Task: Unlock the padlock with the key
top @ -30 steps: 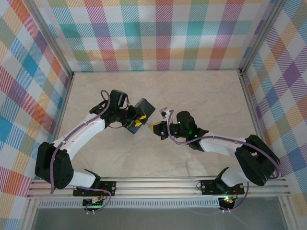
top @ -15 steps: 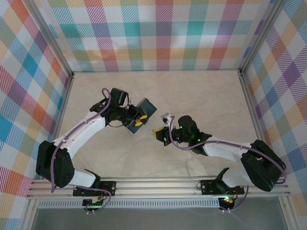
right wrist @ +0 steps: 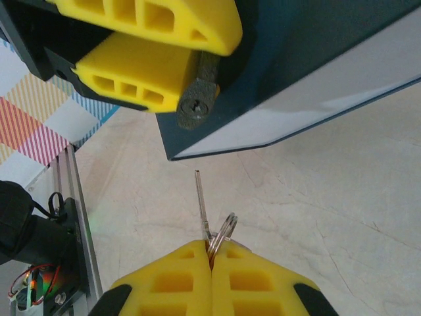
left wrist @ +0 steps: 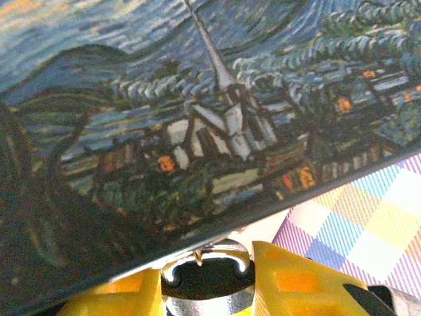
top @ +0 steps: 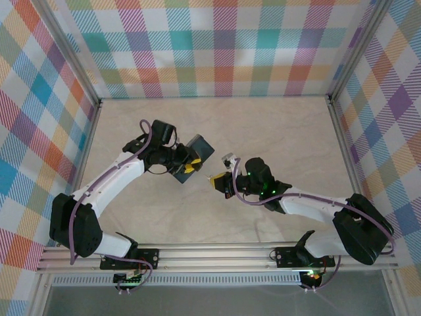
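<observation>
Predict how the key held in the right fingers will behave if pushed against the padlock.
The key is a thin metal blade, so probably stiff yet light. Pinched only at its head by the right fingers, it may pivot or slip. Its ring would likely swing.

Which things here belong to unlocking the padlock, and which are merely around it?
For the job: padlock, clamped in the left gripper; key, pinched in the right gripper.
Merely around: painted box, plaid walls, table.
</observation>
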`<state>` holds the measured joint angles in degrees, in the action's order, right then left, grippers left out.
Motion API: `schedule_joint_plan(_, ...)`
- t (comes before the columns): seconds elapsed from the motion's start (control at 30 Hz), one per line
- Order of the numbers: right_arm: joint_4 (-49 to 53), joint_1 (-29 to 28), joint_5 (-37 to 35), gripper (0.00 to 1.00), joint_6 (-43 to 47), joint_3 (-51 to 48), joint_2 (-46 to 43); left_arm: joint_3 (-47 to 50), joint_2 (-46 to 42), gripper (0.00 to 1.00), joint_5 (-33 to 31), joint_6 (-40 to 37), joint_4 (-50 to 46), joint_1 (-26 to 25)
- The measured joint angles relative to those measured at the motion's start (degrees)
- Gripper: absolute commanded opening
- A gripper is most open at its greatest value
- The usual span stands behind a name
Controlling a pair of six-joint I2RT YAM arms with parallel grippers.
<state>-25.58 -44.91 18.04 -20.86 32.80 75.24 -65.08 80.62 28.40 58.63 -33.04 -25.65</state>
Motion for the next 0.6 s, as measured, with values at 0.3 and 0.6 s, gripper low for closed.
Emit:
schedule_joint_plan(0.3, 0.0, 0.3, 0.2, 0.0, 0.0, 2.4, 0.6, -0.4, 0.0, 0.11, -0.5, -0.4, -0.1, -0.2)
schedule_joint_plan(0.6, -0.1, 0.7, 0.2, 0.0, 0.0, 3.2, 1.7, -0.4, 0.0, 0.11, -0.6, -0.4, -0.1, -0.5)
